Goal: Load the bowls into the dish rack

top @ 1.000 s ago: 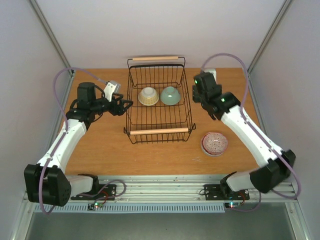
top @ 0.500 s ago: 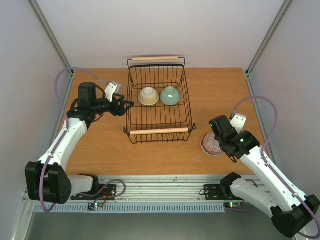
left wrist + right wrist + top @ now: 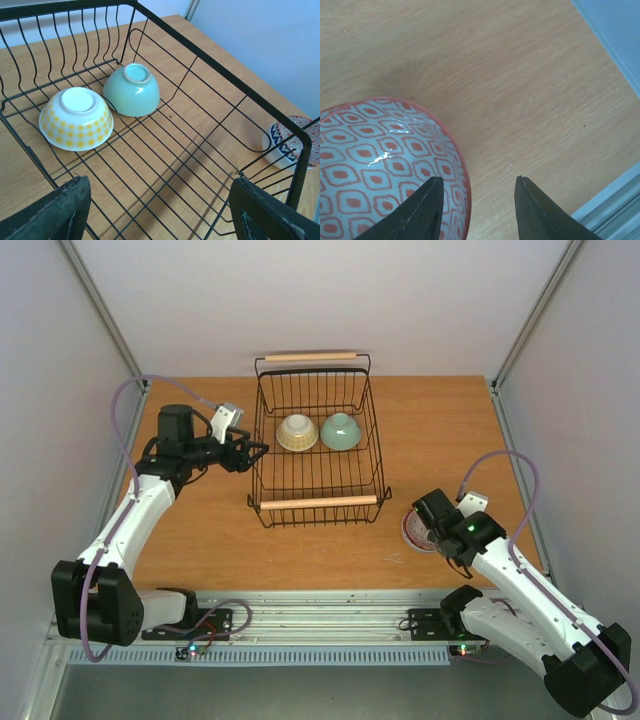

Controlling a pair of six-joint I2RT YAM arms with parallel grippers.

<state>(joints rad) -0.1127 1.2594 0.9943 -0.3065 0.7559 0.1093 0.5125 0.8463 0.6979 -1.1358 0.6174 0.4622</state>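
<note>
The black wire dish rack [image 3: 318, 502] stands mid-table with two bowls upside down inside: a cream-tan bowl with yellow dots [image 3: 297, 432] and a pale green bowl [image 3: 341, 430]. Both show in the left wrist view, yellow-dotted [image 3: 76, 118] and green [image 3: 132, 90]. My left gripper [image 3: 256, 451] is open and empty at the rack's left wall [image 3: 215, 65]. Two nested patterned bowls [image 3: 410, 530], a red one inside a blue-and-white one, sit on the table right of the rack. My right gripper [image 3: 477, 200] is open just above the red one's rim [image 3: 380, 165], one finger over the inside, one outside.
The patterned bowls also show in the left wrist view [image 3: 295, 142], beyond the rack's corner. The table's front edge and metal rail [image 3: 620, 205] lie close to the right gripper. Grey walls enclose the table.
My right arm has swung from beside the rack's right wall forward and down onto the patterned bowls, then settled slightly lower. The left arm has barely moved.
</note>
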